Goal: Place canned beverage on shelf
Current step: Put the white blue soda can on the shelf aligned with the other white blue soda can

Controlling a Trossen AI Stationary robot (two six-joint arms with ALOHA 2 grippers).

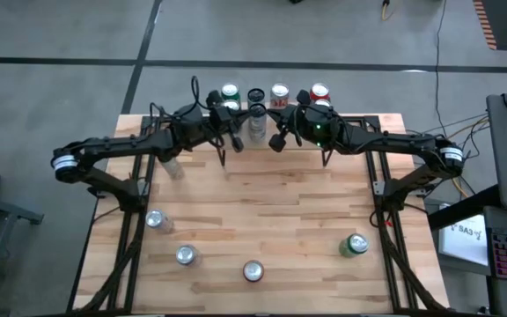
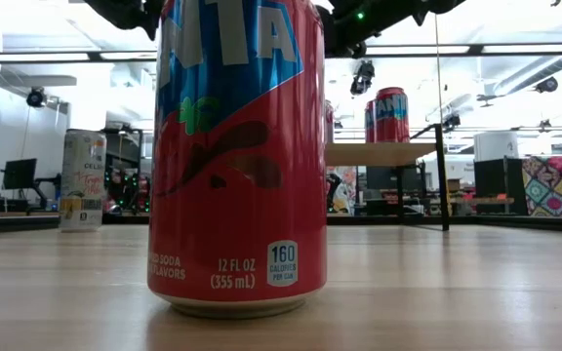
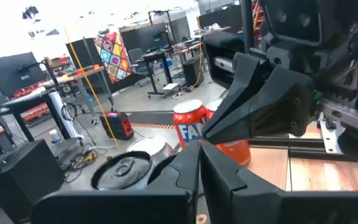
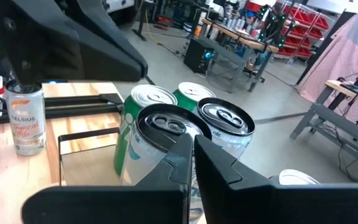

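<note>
Several cans stand in a row at the table's far edge, among them a green one (image 1: 229,91), a black-topped one (image 1: 255,95) and a red one (image 1: 319,92). The low view shows the shelf (image 2: 379,154) with a red can (image 2: 390,115) on its wood top. My left gripper (image 1: 223,145) and my right gripper (image 1: 277,141) hang level just in front of that row, tips toward each other, both shut on nothing. In the right wrist view the shut fingers (image 4: 191,155) stand just before a black-topped can (image 4: 166,127). Whether they touch it does not show.
Loose cans stand on the near half of the table: silver ones (image 1: 155,220) (image 1: 186,255), a green one (image 1: 353,246) and a red soda can (image 2: 237,156) at the near edge. A white can (image 2: 83,180) stands under the left arm. The middle of the table is bare wood.
</note>
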